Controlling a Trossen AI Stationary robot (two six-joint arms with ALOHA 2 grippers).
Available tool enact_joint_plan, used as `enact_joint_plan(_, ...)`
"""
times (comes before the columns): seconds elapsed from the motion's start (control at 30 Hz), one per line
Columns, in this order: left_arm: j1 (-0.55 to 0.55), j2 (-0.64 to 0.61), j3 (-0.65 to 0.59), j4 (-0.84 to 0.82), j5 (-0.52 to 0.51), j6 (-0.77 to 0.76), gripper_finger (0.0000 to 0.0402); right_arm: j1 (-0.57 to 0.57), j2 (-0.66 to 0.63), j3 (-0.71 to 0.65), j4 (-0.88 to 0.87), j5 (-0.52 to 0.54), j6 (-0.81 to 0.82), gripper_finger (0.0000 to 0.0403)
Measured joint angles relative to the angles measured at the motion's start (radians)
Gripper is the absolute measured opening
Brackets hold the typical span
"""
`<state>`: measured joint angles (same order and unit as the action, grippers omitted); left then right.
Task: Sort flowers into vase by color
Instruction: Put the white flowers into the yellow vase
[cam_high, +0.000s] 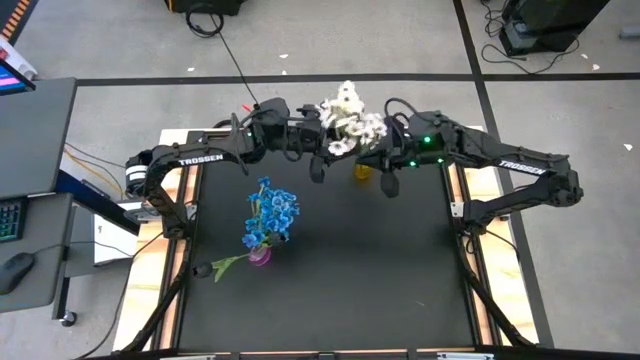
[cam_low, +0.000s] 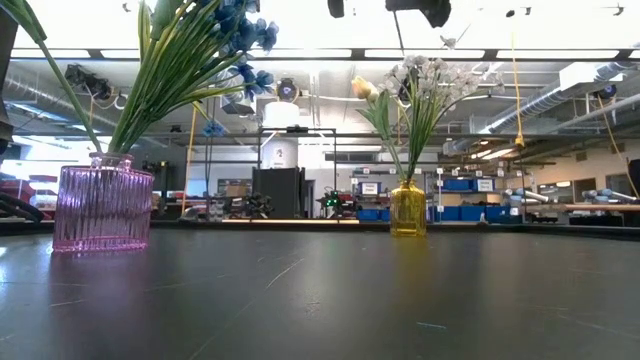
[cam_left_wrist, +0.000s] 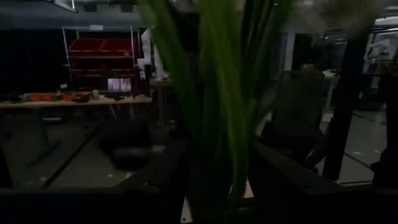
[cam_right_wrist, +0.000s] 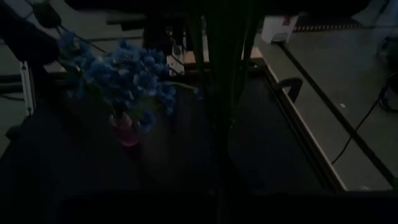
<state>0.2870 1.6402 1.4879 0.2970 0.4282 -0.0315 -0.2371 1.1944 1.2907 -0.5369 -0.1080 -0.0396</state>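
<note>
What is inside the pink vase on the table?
The pink vase holds blue flowers on green stems. One green stem leans out of it to the side. Its ribbed wall hides the bottom.

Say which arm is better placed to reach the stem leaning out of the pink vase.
Left, probably. The stem leans from the pink vase toward the left arm's side. The left gripper and right gripper hang by the yellow vase; the left is nearer.

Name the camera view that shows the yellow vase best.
The low view: the yellow vase stands whole and unobstructed, green stems rising from it. The high view shows only a yellow glimpse beneath the white flowers. Neither wrist view shows it, only stems.
</note>
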Motion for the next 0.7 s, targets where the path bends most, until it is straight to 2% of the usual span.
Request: enact_joint_plan(0.7,0.024,0.0,0.0,-0.039,0.033,0.0,0.0159,0.0,-0.002,0.0,-0.066,0.009,0.022,0.0012)
